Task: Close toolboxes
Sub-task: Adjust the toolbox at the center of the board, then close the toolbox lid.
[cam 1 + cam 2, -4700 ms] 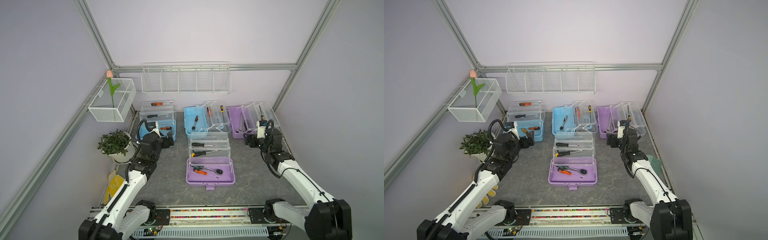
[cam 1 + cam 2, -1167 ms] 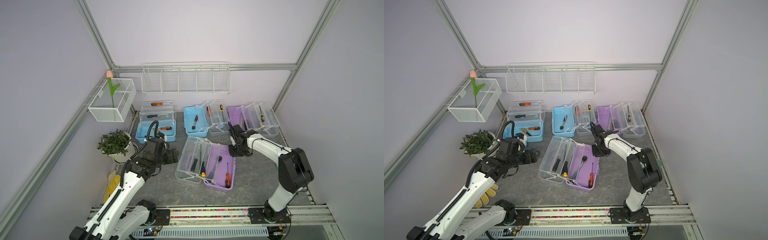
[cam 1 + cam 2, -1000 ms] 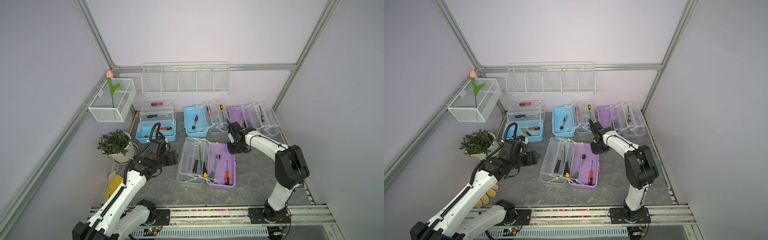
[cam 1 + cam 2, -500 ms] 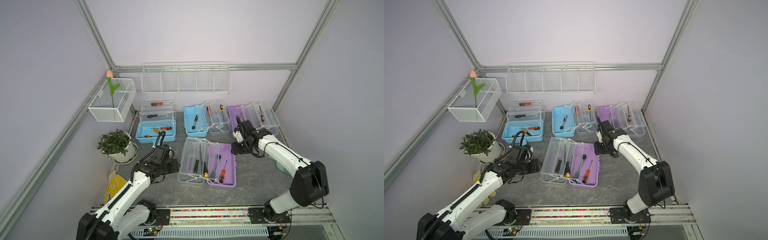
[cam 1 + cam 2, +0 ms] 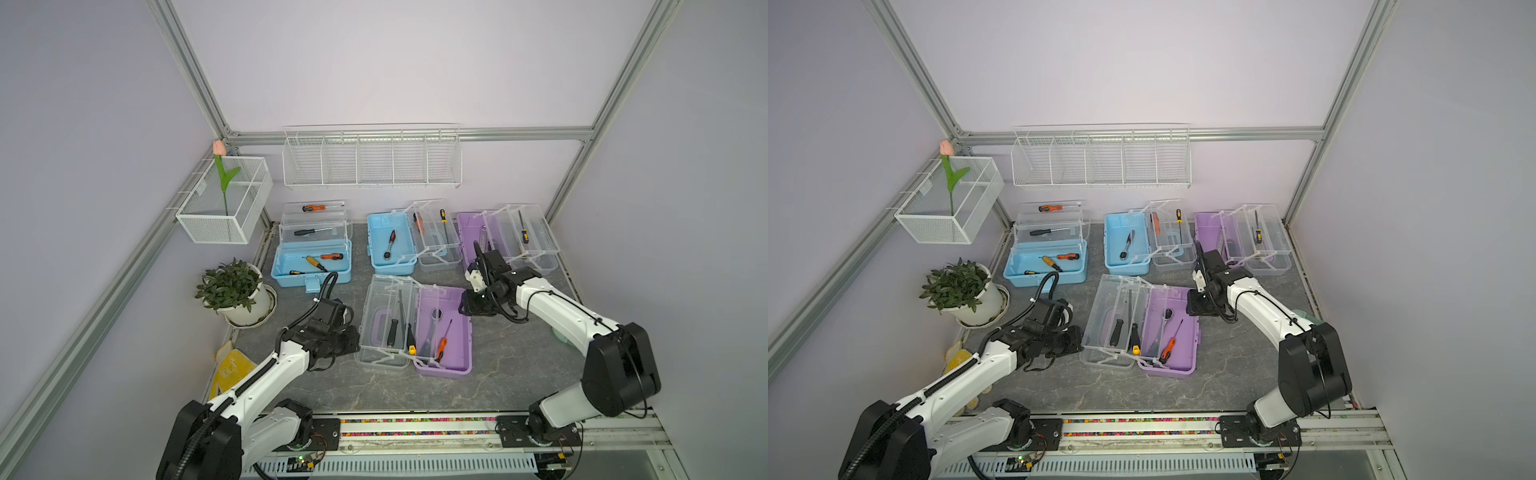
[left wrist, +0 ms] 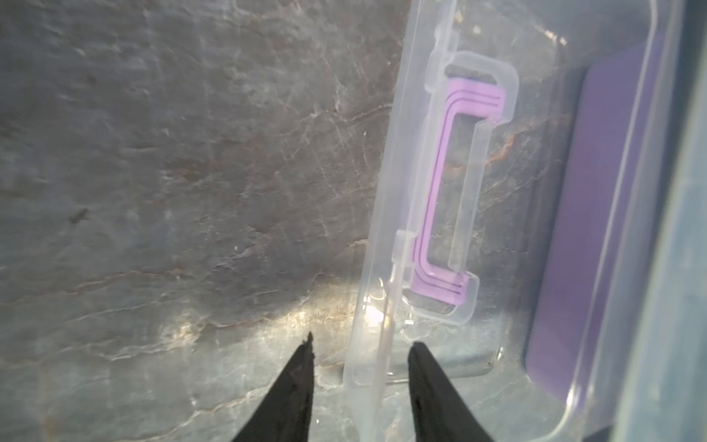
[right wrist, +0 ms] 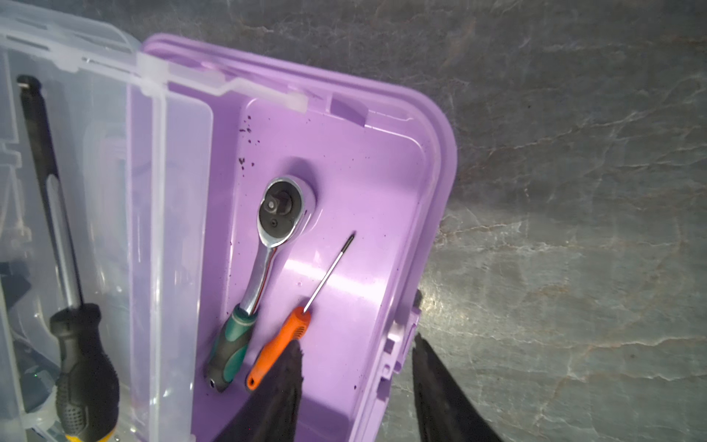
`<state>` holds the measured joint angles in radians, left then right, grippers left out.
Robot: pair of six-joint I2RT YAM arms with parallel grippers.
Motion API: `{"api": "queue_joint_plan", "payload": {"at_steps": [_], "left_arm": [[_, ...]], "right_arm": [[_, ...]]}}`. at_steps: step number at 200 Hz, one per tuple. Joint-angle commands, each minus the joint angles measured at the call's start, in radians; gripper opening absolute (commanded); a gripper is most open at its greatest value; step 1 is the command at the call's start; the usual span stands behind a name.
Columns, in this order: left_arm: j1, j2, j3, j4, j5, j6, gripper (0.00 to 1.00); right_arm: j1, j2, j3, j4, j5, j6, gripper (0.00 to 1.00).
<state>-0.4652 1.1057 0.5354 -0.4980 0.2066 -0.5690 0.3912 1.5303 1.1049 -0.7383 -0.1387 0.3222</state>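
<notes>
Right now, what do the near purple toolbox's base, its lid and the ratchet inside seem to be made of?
Base: opaque purple plastic, smooth, softly glossy. Lid: clear plastic; the table shows through. Ratchet: shiny metal head, apparently rubbery green-black grip.

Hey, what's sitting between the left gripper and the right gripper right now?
The front purple toolbox, lying open: its clear lid is toward the left gripper, its purple base toward the right gripper. Both top views show it.

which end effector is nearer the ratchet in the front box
Right. The right end effector straddles the box wall beside the ratchet; the left end effector is across the box, at the lid's edge.
</notes>
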Motion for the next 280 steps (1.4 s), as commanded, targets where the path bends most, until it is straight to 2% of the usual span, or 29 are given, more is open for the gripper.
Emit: {"api": "queue_joint_plan", "payload": {"at_steps": [1, 37, 48, 91, 144, 179, 206, 233, 280], "left_arm": [[-0.004, 0.033, -0.024, 0.116, 0.038, -0.030, 0.39], [-0.004, 0.078, -0.019, 0.140, 0.034, -0.015, 0.23], [-0.004, 0.076, -0.013, 0.131, 0.027, -0.011, 0.16], [-0.004, 0.036, 0.016, 0.067, -0.012, 0.011, 0.00], [-0.004, -0.029, 0.122, -0.089, -0.073, 0.061, 0.00], [-0.017, -0.062, 0.221, -0.222, -0.158, 0.097, 0.00], [-0.042, -0.064, 0.274, -0.292, -0.223, 0.108, 0.00], [-0.078, -0.049, 0.332, -0.338, -0.269, 0.121, 0.00], [-0.120, -0.038, 0.423, -0.408, -0.341, 0.133, 0.00]], "right_arm": [[-0.011, 0.019, -0.019, 0.033, -0.011, 0.021, 0.46], [-0.023, 0.039, -0.021, 0.036, 0.019, 0.012, 0.43], [-0.029, 0.046, -0.022, 0.039, 0.019, 0.008, 0.42], [-0.033, 0.071, -0.033, 0.083, -0.008, 0.000, 0.37], [-0.032, 0.081, -0.030, 0.105, -0.020, -0.013, 0.29], [-0.032, 0.090, -0.006, 0.109, -0.030, -0.031, 0.29], [-0.050, 0.110, -0.002, 0.156, -0.152, -0.024, 0.30], [-0.053, 0.127, -0.016, 0.216, -0.263, -0.010, 0.36], [-0.052, 0.125, -0.049, 0.313, -0.377, 0.051, 0.37]]}}
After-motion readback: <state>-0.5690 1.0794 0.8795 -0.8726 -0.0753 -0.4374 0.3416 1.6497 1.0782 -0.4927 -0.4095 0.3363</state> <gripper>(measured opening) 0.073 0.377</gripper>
